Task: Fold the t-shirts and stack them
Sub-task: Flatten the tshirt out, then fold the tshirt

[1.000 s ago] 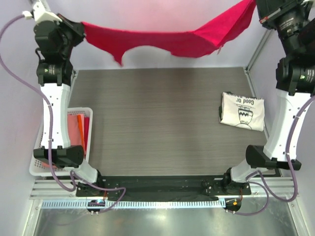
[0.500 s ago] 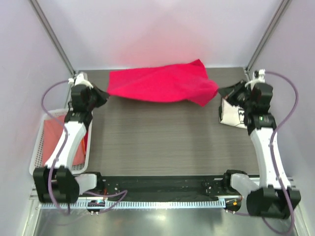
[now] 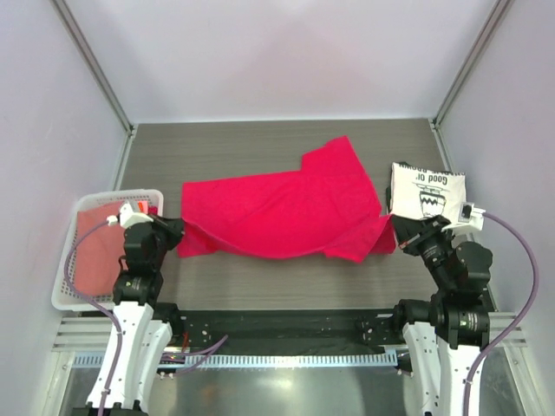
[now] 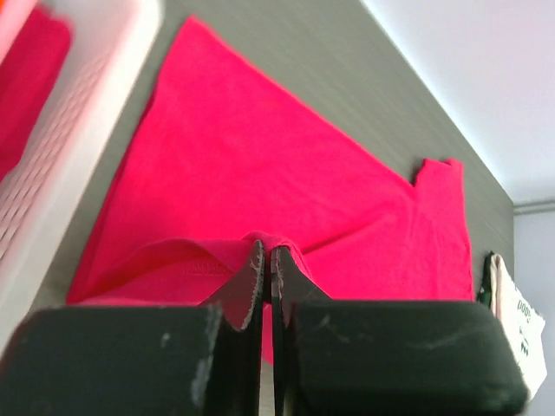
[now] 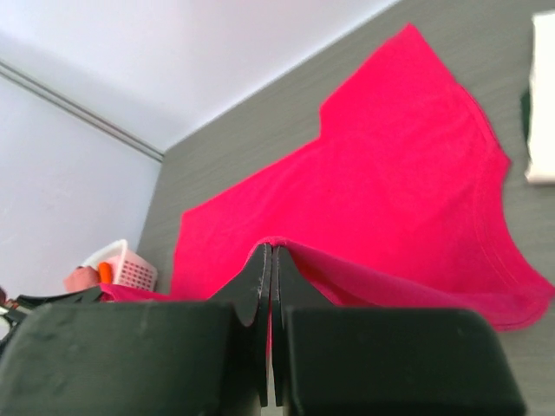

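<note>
The crimson-pink t-shirt [image 3: 282,211] lies spread across the middle of the table, its near edge lifted at both ends. My left gripper [image 3: 178,230] is shut on the shirt's near left corner, close to the basket. My right gripper [image 3: 395,225] is shut on the near right corner. In the left wrist view the fingertips [image 4: 266,251] pinch a fold of the pink t-shirt [image 4: 260,173]. The right wrist view shows the same grip [image 5: 271,250] on the pink cloth [image 5: 381,182]. The cream t-shirt [image 3: 427,194] with black print lies folded at the right, just beyond my right gripper.
A white lattice basket [image 3: 65,295] sits at the table's left edge, holding red and orange cloth. Grey walls and metal corner posts [image 3: 91,65] close in the table. The black base rail [image 3: 277,325] runs along the near edge.
Both arms have swung down and back toward me, carrying the pink t-shirt from high at the rear down onto the table, where it now lies spread out.
</note>
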`<state>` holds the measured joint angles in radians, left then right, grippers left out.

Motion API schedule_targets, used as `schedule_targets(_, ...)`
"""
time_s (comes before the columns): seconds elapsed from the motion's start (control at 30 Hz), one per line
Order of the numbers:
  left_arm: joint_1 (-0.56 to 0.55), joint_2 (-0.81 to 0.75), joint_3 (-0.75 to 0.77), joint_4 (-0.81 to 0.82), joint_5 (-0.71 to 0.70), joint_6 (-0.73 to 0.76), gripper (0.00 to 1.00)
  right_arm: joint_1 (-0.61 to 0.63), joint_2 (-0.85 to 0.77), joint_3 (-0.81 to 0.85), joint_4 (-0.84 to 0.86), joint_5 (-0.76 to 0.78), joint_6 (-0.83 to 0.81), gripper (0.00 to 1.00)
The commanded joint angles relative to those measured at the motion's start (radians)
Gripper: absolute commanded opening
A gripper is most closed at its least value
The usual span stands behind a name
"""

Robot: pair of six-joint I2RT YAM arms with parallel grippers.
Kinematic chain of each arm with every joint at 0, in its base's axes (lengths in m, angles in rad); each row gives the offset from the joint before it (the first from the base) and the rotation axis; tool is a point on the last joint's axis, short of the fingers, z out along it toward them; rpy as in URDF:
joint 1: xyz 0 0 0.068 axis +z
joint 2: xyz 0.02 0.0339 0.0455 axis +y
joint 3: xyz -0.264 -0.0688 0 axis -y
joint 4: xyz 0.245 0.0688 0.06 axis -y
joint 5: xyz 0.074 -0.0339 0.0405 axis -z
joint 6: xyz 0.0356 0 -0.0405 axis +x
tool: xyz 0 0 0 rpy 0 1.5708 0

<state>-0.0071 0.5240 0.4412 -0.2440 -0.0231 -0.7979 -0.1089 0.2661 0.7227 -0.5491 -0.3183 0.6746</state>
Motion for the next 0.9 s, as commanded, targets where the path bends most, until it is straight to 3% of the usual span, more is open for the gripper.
schedule_targets(0.0,0.001,-0.077,-0.035,-0.089,-0.086,-0.108,0.0,-0.005,-0.011,-0.031,-0.129,0.047,-0.047,0.01)
schedule_targets(0.27,-0.001,-0.228,-0.047,-0.282,-0.083,-0.17,0.0,-0.005,-0.01,-0.048,-0.21,0.082,-0.069,0.01)
schedule_targets(0.47,-0.001,-0.353,-0.055,-0.463,-0.139,-0.314,0.0,-0.005,-0.024,-0.055,-0.244,0.093,-0.047,0.01)
schedule_targets(0.63,-0.001,-0.369,-0.059,-0.462,-0.156,-0.311,0.0,-0.005,0.005,-0.081,-0.175,0.078,-0.026,0.01)
schedule_targets(0.87,-0.001,-0.326,-0.062,-0.442,-0.156,-0.277,0.0,-0.005,0.194,-0.082,-0.052,0.051,-0.021,0.01)
